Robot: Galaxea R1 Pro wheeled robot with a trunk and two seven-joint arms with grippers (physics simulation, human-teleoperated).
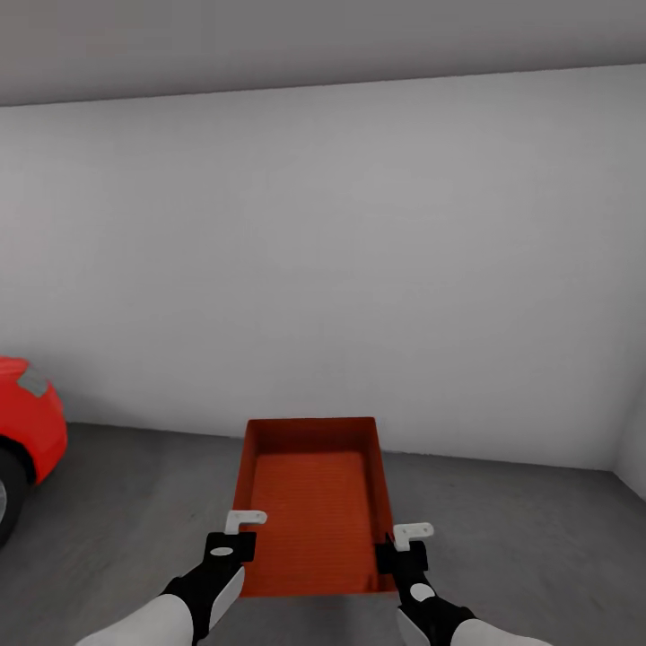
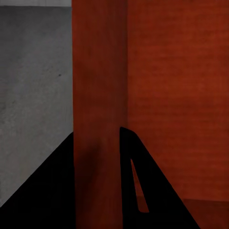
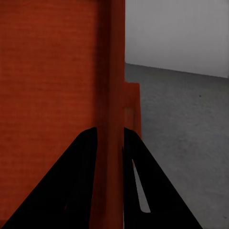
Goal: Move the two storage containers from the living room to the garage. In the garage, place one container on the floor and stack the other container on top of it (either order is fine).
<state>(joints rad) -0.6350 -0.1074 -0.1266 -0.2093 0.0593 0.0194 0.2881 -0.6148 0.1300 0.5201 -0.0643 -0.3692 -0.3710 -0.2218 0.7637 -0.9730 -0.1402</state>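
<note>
One orange-red open-top storage container (image 1: 309,493) is in front of me over the dark grey concrete floor (image 1: 135,502) of the garage. My left gripper (image 1: 235,538) is shut on its left wall and my right gripper (image 1: 404,547) on its right wall. In the left wrist view the wall (image 2: 98,86) runs between the black fingers (image 2: 57,191), with the container's inside (image 2: 176,95) beside it. The right wrist view shows the other wall (image 3: 110,71) pinched the same way. A short orange-red strip (image 3: 132,107) sticks out past it; I cannot tell what it belongs to.
A glossy red car (image 1: 27,422) stands at the left edge, its wheel on the floor. A plain grey-white wall (image 1: 359,269) closes the space just beyond the container, and a side wall (image 1: 632,449) meets it at the far right.
</note>
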